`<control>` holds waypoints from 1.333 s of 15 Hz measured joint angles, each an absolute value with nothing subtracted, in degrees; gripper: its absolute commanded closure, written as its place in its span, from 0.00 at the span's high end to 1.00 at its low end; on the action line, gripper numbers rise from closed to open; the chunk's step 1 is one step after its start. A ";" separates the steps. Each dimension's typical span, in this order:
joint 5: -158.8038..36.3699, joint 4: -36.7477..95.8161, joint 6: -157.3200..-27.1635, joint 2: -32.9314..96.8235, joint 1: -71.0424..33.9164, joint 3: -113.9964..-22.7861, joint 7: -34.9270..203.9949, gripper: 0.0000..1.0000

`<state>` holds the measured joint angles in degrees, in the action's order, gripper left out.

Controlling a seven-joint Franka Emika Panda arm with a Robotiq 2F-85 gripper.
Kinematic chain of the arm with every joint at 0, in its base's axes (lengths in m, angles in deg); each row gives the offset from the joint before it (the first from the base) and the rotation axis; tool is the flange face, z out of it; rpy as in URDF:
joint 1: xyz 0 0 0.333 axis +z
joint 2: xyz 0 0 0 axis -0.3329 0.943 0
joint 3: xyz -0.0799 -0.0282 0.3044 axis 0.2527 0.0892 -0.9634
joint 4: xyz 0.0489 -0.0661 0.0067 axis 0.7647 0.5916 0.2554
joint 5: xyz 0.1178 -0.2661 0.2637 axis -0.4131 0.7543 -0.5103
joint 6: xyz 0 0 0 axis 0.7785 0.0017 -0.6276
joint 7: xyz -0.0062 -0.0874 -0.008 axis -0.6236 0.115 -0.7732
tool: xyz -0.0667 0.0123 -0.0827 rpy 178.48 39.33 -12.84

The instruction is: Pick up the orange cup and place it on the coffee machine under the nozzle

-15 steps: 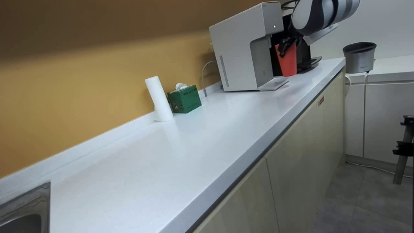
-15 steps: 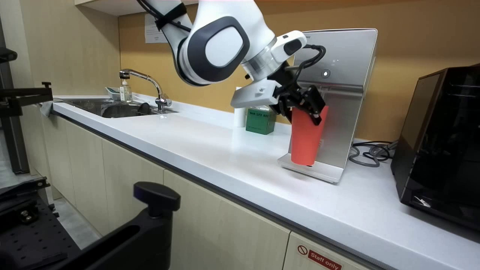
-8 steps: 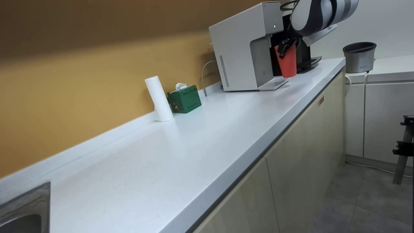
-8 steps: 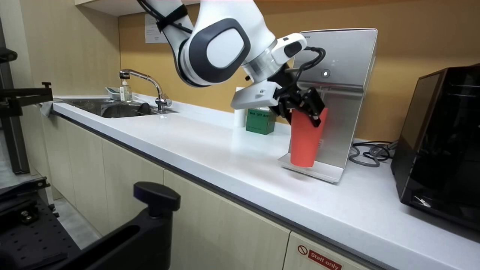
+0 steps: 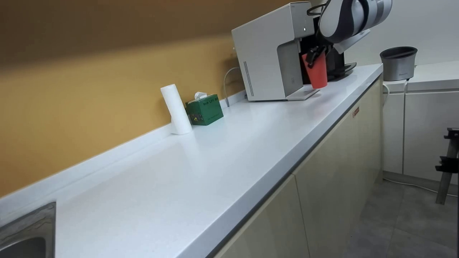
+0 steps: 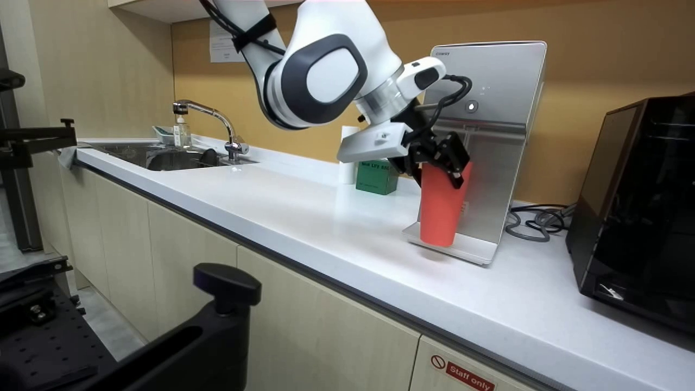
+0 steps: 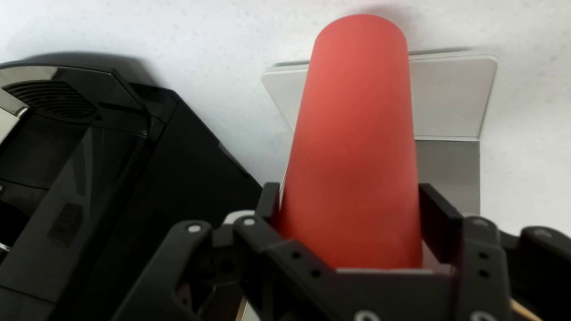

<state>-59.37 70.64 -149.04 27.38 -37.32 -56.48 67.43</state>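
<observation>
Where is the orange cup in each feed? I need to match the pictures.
In an exterior view: orange cup, upper right.
In an exterior view: orange cup, right of centre.
Wrist view: orange cup, just right of centre, base toward the top.
Landmark in all three: pale tray of the white-sided machine.

Both exterior views overlook the counter [image 5: 186, 175], the wrist view closer.

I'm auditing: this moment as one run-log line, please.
claw: shut on cup | cup: in front of machine | release: pending
</observation>
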 measured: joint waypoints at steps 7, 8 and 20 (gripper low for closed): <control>-59.06 66.46 -149.17 30.52 -41.47 -62.93 67.18 0.51; -58.71 65.79 -149.20 31.07 -43.37 -65.23 67.20 0.51; -57.15 59.97 -149.33 36.53 -59.56 -80.41 66.65 1.00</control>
